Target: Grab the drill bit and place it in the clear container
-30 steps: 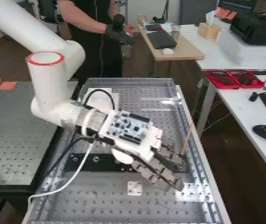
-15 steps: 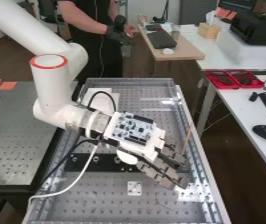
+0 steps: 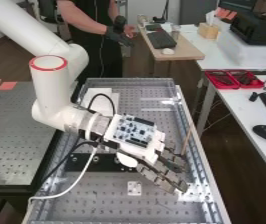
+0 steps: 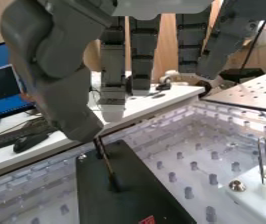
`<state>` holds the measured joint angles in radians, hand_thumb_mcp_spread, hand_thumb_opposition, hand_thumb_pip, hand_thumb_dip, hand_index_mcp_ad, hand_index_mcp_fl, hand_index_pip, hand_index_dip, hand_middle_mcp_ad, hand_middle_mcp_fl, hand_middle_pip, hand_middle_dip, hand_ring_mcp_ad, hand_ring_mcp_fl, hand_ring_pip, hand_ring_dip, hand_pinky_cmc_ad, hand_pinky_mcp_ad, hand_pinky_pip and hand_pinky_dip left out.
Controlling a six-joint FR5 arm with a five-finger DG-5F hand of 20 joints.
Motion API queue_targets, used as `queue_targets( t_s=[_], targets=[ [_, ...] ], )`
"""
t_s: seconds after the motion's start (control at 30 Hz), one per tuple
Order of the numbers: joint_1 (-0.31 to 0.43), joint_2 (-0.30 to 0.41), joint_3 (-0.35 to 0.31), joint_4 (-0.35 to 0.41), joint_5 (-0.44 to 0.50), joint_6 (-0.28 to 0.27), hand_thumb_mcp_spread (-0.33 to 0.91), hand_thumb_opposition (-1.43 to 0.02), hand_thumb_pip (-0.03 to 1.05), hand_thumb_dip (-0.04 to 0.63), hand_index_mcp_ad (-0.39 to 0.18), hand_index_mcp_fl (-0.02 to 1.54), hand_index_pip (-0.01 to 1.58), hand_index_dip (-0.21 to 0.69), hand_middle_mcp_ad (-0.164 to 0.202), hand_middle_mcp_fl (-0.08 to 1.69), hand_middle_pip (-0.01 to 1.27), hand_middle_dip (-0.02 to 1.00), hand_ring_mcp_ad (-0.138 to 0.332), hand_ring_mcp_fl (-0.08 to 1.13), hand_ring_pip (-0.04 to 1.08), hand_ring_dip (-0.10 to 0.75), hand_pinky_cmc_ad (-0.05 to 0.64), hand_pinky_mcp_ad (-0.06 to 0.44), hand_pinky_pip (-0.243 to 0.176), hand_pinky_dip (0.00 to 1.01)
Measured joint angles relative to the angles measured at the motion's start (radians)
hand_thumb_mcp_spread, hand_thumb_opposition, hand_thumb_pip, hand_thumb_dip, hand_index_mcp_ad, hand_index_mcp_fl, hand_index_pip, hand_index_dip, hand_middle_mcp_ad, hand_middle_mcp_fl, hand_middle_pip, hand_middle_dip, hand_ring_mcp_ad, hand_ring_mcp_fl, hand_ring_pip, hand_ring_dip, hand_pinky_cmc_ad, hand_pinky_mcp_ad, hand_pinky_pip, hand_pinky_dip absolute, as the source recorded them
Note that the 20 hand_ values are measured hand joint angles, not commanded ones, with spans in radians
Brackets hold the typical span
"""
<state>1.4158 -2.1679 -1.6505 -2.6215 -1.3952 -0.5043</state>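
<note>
Spreads the hand [image 3: 162,175] above the clear surface [image 3: 104,194], with fingers nearly straight and apart from the thumb. Cannot tell about contact with the drill bit [image 4: 106,161], seen slanting from behind the thumb's tip down to the black plate [image 4: 90,192].

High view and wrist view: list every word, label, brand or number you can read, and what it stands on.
No text can be read.
Red mark on the black plate: cut off, unreadable.
Circuit board: any print too small to read.
</note>
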Motion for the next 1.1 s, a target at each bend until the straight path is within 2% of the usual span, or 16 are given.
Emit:
queue_targets(
  t_s=[0.3, 0.53, 0.6, 0.9, 0.97, 1.1],
  targets=[
    [0.002, -0.005, 0.006, -0.008, -0.013, -0.026, 0.43, -0.86, 0.66, 0.363, -0.037, 0.15, 1.38, 0.232, 0.035, 0.26, 0.13, 0.51, 0.241, 0.08, 0.09, 0.328, 0.332, 0.23, -0.03, 0.36],
    [0.0, -0.006, 0.008, 0.002, -0.025, -0.075, 0.45, -0.86, 0.64, 0.363, -0.037, 0.16, 1.43, 0.237, 0.035, 0.26, 0.13, 0.51, 0.239, 0.08, 0.09, 0.326, 0.332, 0.211, -0.03, 0.35],
    [0.0, -0.006, 0.008, 0.008, -0.026, -0.076, 0.45, -0.86, 0.63, 0.367, -0.037, 0.16, 1.45, 0.237, 0.031, 0.26, 0.13, 0.51, 0.227, 0.08, 0.09, 0.326, 0.33, 0.215, -0.026, 0.35],
    [0.0, -0.015, 0.013, 0.016, -0.03, -0.062, 0.46, -0.86, 0.61, 0.367, -0.044, 0.19, 1.46, 0.237, 0.03, 0.28, 0.13, 0.51, 0.225, 0.08, 0.09, 0.326, 0.328, 0.213, -0.028, 0.32],
    [-0.001, -0.019, 0.016, 0.015, -0.031, -0.058, 0.46, -0.86, 0.61, 0.36, -0.044, 0.19, 1.46, 0.237, 0.03, 0.28, 0.13, 0.51, 0.225, 0.08, 0.09, 0.326, 0.328, 0.215, -0.01, 0.32],
    [-0.003, -0.022, 0.018, 0.013, -0.032, -0.061, 0.46, -0.86, 0.61, 0.36, -0.045, 0.19, 1.46, 0.237, 0.03, 0.28, 0.13, 0.51, 0.225, 0.08, 0.09, 0.326, 0.328, 0.215, -0.01, 0.32]
  ],
)
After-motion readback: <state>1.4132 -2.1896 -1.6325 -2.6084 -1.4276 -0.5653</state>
